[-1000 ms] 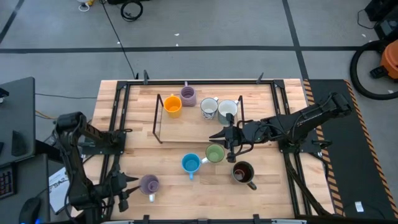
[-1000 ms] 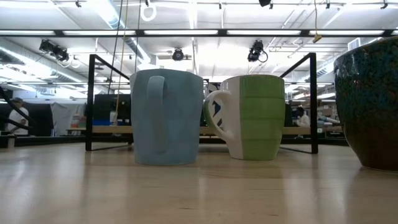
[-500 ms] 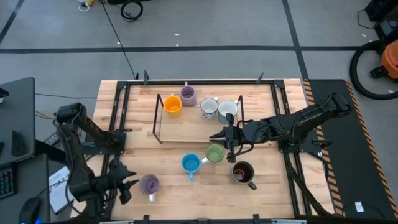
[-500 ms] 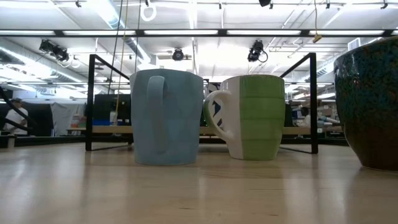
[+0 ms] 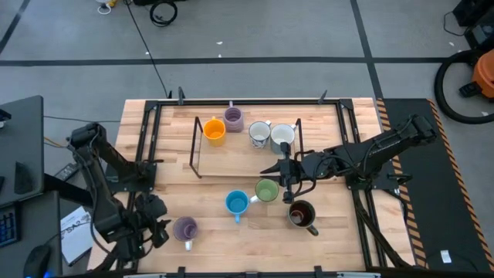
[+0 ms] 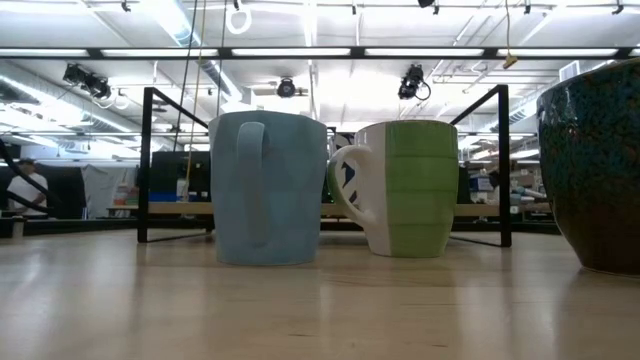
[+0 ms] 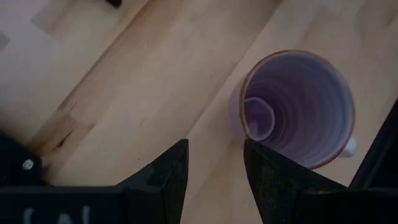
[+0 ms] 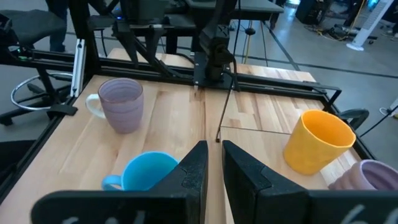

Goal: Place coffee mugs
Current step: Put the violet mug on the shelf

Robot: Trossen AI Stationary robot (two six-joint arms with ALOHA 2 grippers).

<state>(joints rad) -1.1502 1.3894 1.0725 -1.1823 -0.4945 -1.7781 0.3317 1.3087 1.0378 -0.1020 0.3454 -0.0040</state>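
Pale wood tabletop (image 5: pixel 216 189); grey floor beyond. Left hand (image 5: pixel 158 224) spread beside lavender mug (image 5: pixel 184 228); right hand (image 5: pixel 284 171) nearly closed, empty.

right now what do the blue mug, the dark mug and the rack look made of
Blue mug: probably ceramic with a matte glaze; its thick wall looks flat and dull, without sharp highlights.
Dark mug: probably ceramic too, with a glossy, speckled dark glaze that catches the light.
Rack: looks like thin black-painted metal rod, judging by its slim straight bars and square corners.
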